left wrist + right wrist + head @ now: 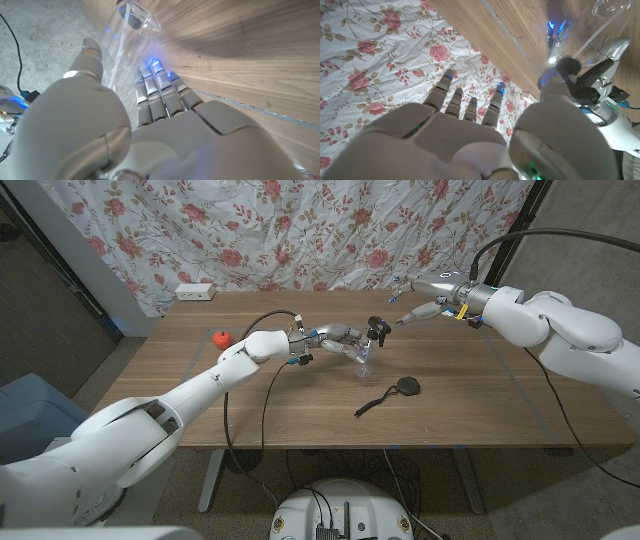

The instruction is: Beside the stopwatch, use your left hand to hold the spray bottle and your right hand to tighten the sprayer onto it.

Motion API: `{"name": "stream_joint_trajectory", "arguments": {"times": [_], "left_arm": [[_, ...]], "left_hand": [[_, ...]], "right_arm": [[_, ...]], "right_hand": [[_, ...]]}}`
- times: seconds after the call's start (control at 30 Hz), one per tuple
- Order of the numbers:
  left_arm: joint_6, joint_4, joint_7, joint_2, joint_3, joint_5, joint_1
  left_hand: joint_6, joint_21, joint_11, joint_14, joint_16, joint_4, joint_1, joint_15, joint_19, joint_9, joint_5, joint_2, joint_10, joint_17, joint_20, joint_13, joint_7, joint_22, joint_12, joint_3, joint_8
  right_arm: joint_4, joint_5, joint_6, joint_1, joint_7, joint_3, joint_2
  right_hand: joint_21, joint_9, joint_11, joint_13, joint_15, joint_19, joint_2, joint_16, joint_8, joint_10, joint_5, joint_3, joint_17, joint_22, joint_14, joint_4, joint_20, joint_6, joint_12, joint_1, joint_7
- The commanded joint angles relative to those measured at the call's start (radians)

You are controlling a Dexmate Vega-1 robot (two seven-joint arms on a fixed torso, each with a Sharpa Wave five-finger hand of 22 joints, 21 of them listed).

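A clear spray bottle (366,358) stands upright on the table, with a black sprayer (376,329) on top. My left hand (343,338) grips the bottle from the left; in the left wrist view the bottle (128,27) sits between the thumb and the fingers (156,92). My right hand (428,309) hovers to the right of the sprayer, fingers stretched toward it and a small gap short of it. Its spread fingers (470,107) hold nothing, and the sprayer (590,84) shows beside the thumb. The black stopwatch (405,388) lies in front of the bottle, its cord trailing left.
A small red object (221,338) lies on the table's left part. A white power strip (195,291) sits at the back left edge. A flowered curtain (330,230) hangs behind the wooden table (470,380). Cables run off my left wrist across the table.
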Motion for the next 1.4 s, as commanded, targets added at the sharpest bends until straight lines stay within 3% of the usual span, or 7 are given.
{"name": "stream_joint_trajectory", "arguments": {"times": [0.03, 0.43, 0.8, 1.07, 1.4], "left_arm": [[-0.022, 0.031, -0.019, -0.013, 0.003, 0.000, -0.018], [-0.009, 0.035, -0.039, -0.021, 0.013, 0.003, -0.032], [-0.003, 0.046, -0.052, -0.032, 0.023, 0.005, -0.043], [0.004, 0.048, -0.058, -0.035, 0.028, 0.008, -0.047], [0.007, 0.057, -0.055, -0.042, 0.032, 0.013, -0.055]], "left_hand": [[0.129, -0.005, -0.098, -0.010, -0.002, 0.006, 0.062, -0.131, -0.008, 0.004, 0.005, 0.067, 0.090, 0.004, -0.070, 0.002, -0.099, 0.001, -0.001, 0.003, 0.364], [0.129, -0.003, -0.099, -0.012, -0.004, 0.007, 0.062, -0.131, -0.008, 0.004, 0.006, 0.066, 0.093, 0.002, -0.070, 0.001, -0.098, 0.001, -0.002, 0.000, 0.363], [0.129, -0.002, -0.098, -0.012, -0.004, 0.008, 0.061, -0.131, -0.009, 0.004, 0.006, 0.069, 0.093, 0.001, -0.069, 0.002, -0.098, 0.001, -0.003, -0.002, 0.363], [0.130, -0.001, -0.100, -0.011, -0.005, 0.008, 0.060, -0.133, -0.009, 0.004, 0.006, 0.070, 0.093, -0.001, -0.070, 0.002, -0.097, 0.001, -0.005, -0.002, 0.363], [0.130, -0.001, -0.098, -0.010, -0.005, 0.008, 0.060, -0.132, -0.008, 0.004, 0.007, 0.073, 0.094, -0.003, -0.069, 0.003, -0.095, 0.001, -0.005, -0.002, 0.362]], "right_arm": [[0.050, 0.029, 0.138, 0.016, -0.009, 0.012, -0.026], [0.098, 0.004, 0.256, 0.043, -0.037, 0.007, -0.009], [0.120, -0.018, 0.327, 0.093, 0.006, -0.012, 0.011], [0.140, -0.031, 0.381, 0.114, 0.016, -0.020, 0.020], [0.173, -0.032, 0.435, 0.147, 0.044, -0.034, 0.039]], "right_hand": [[-0.002, 0.004, -0.001, 0.002, 0.009, -0.016, -0.001, -0.003, -0.005, -0.026, 0.013, 0.011, 0.003, 0.001, -0.016, -0.004, -0.002, -0.012, -0.002, 0.031, 0.000], [0.000, 0.005, 0.014, 0.004, 0.030, -0.030, -0.015, -0.006, -0.016, -0.103, 0.046, 0.024, 0.003, 0.000, -0.052, -0.007, -0.010, -0.039, -0.001, 0.099, 0.000], [0.000, 0.005, 0.018, 0.004, 0.039, -0.038, -0.017, -0.007, -0.022, -0.117, 0.056, 0.029, 0.005, 0.000, -0.068, -0.005, -0.011, -0.052, 0.003, 0.119, 0.000], [-0.003, 0.004, 0.019, 0.003, 0.070, -0.059, -0.014, -0.013, -0.029, -0.138, 0.071, 0.040, 0.006, 0.000, -0.113, -0.004, -0.012, -0.064, 0.007, 0.157, -0.001], [-0.003, 0.004, 0.017, 0.003, 0.076, -0.066, -0.013, -0.012, -0.028, -0.147, 0.077, 0.044, 0.007, 0.000, -0.125, -0.003, -0.011, -0.060, 0.008, 0.172, -0.001]]}}
